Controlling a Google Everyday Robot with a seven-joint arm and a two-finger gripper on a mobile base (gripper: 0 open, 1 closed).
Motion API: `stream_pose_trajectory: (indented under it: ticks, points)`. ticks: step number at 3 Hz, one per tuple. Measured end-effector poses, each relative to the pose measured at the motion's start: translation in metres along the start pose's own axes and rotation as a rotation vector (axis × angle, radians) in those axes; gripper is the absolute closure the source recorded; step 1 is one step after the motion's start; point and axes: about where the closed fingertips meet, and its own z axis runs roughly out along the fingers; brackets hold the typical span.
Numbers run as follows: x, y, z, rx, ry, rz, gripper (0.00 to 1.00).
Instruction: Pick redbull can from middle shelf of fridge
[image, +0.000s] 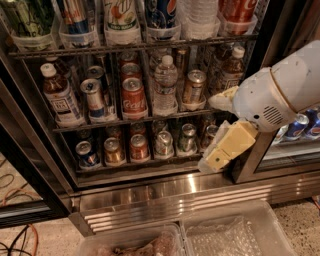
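The redbull can (94, 98), slim, silver and blue with a shiny top, stands on the middle shelf (150, 119) of the fridge (165, 192), second column from the left. A white-capped brown bottle (57, 97) is on its left and a red cola can (133, 97) on its right. My gripper (220, 125), on a white arm with pale yellow fingers (231, 146), hangs open and empty in front of the shelf's right end, well to the right of the can.
Mixed drink cans and bottles (120, 20) fill the rack above and short cans (139, 147) the rack below. A water bottle (165, 85) and a gold can (193, 87) stand mid-shelf. Black door frame (30, 165) at left. Clear plastic bins (235, 232) sit on the floor in front.
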Motion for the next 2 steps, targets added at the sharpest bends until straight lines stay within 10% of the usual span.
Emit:
stream_pose_trajectory:
  ticks: [2]
  points:
    - [-0.003, 0.000, 0.011, 0.018, -0.045, 0.010, 0.00]
